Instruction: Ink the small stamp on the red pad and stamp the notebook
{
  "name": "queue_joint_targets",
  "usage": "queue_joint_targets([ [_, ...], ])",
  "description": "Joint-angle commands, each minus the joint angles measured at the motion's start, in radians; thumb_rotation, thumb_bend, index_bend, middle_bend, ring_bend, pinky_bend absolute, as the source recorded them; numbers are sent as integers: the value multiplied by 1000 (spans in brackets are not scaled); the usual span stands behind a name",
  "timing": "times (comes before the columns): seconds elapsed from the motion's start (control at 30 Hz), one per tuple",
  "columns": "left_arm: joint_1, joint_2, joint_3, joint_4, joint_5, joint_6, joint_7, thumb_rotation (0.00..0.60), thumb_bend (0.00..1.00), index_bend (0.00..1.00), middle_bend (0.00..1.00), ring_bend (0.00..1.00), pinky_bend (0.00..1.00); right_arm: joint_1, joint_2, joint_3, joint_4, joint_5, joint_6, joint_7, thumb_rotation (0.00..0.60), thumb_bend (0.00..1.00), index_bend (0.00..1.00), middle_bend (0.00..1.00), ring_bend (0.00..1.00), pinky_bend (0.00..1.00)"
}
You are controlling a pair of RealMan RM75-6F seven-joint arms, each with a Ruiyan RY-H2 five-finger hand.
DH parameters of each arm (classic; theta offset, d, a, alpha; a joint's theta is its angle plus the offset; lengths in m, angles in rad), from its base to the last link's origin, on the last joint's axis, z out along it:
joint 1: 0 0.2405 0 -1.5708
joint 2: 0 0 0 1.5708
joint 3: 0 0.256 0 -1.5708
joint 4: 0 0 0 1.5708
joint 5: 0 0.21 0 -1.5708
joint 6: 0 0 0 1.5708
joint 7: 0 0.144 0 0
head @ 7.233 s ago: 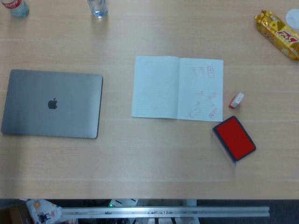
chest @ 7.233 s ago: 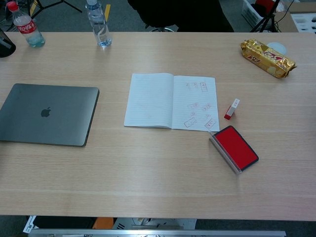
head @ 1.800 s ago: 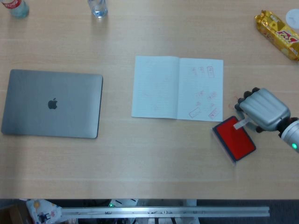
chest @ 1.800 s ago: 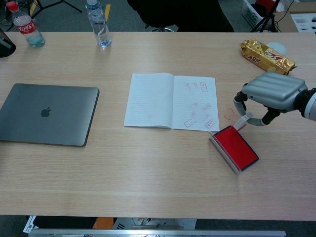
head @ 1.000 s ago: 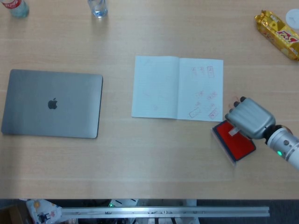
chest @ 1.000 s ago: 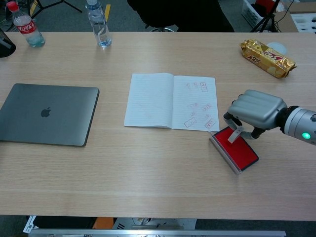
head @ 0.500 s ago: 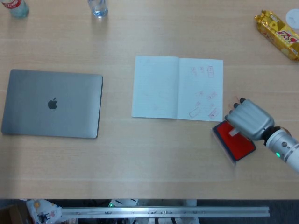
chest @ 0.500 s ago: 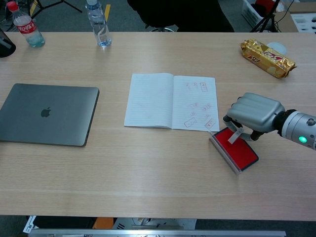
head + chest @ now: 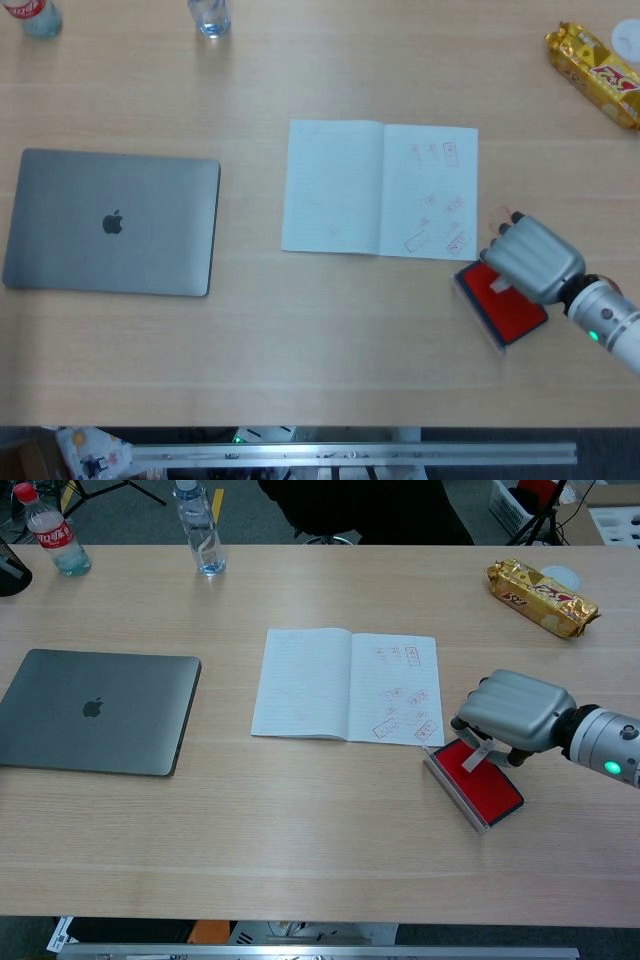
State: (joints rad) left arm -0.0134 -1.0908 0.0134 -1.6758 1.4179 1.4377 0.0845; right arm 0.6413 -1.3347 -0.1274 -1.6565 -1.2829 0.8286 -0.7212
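The small stamp (image 9: 473, 757) is in the lower right part of both views, held by the right hand (image 9: 513, 718) over the red ink pad (image 9: 482, 779). In the chest view the stamp is tilted: its long axis goes from the upper right, under the hand, down to the lower left, and its lower end meets the red surface of the pad. In the head view only a short pale piece of the stamp (image 9: 499, 285) shows under the hand (image 9: 530, 258). The fingers (image 9: 467, 724) are curled narrow around the upper end of the stamp and hold it. The left hand is not seen in any view.

The ink pad is a rectangle with a dark frame, its long axis running diagonally from upper left to lower right, and it lies on the table (image 9: 300, 810) just beside the lower right corner of the open notebook (image 9: 345, 685). The right page of the notebook carries several red stamp marks; the left page looks blank. Between the hand and the notebook nothing stands.

A closed grey laptop (image 9: 96, 711) lies at the left, well apart from the notebook. Two plastic bottles stand at the upper left edge, one with a red label (image 9: 50, 534) and one clear (image 9: 201, 532). A golden snack packet (image 9: 541, 597) lies at the upper right.
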Motion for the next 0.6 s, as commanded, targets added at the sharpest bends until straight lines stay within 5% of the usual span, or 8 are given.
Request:
queue_joint_targets([
  [0.03, 1, -1, 0, 3, 1, 0, -3, 600, 212, 0, 0, 37, 89, -1, 0, -2, -3, 5, 4, -9, 600, 459, 768, 607, 443, 380],
  [0.37, 1, 5, -2, -2, 3, 2, -6, 600, 213, 0, 0, 37, 89, -8, 52, 20, -56, 22, 43, 20, 600, 459, 769, 608, 446, 380],
  [0.6, -5, 16, -4, -24, 13, 2, 3, 600, 212, 0, 0, 37, 89, 24, 134, 105, -119, 109, 37, 106, 600, 459, 769, 608, 447, 380],
])
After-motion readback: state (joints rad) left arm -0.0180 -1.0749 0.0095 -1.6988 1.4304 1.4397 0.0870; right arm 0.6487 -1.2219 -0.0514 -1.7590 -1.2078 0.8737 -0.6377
